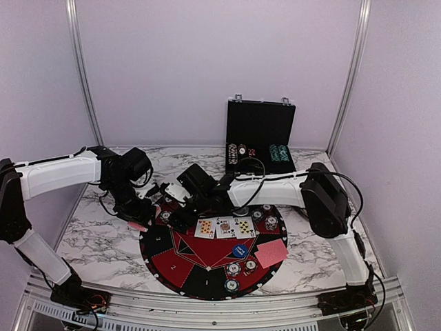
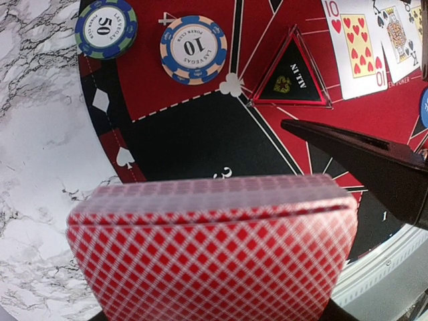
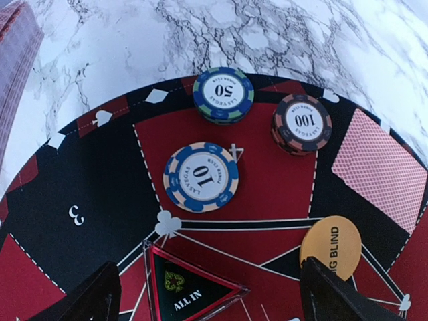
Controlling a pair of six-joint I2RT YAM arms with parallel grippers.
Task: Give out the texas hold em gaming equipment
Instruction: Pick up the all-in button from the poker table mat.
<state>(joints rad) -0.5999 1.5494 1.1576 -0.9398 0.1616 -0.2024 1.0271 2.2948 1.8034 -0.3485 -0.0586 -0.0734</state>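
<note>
My left gripper [image 1: 138, 219] is shut on a deck of red-backed playing cards [image 2: 214, 247] at the left edge of the round mat [image 1: 180, 270]. My right gripper [image 3: 210, 301] hangs open just above the mat, its fingers [image 3: 341, 294] on either side of a clear triangular "ALL IN" marker [image 3: 194, 287] and touching nothing. Near it lie a blue-and-cream 10 chip [image 3: 200, 177], a blue-green 50 stack [image 3: 223, 95], a black 100 stack [image 3: 301, 123], an orange "BIG BLIND" disc [image 3: 331, 246] and a red-backed card [image 3: 381, 167]. Three face-up cards [image 1: 225, 227] lie mid-mat.
An open black case [image 1: 260, 134] with chip rows stands at the back of the marble table [image 1: 96, 234]. On the mat's near right lie a pink-red card pile [image 1: 271, 253], a blue disc [image 1: 239, 250] and several chips [image 1: 234, 267]. The two grippers are close together.
</note>
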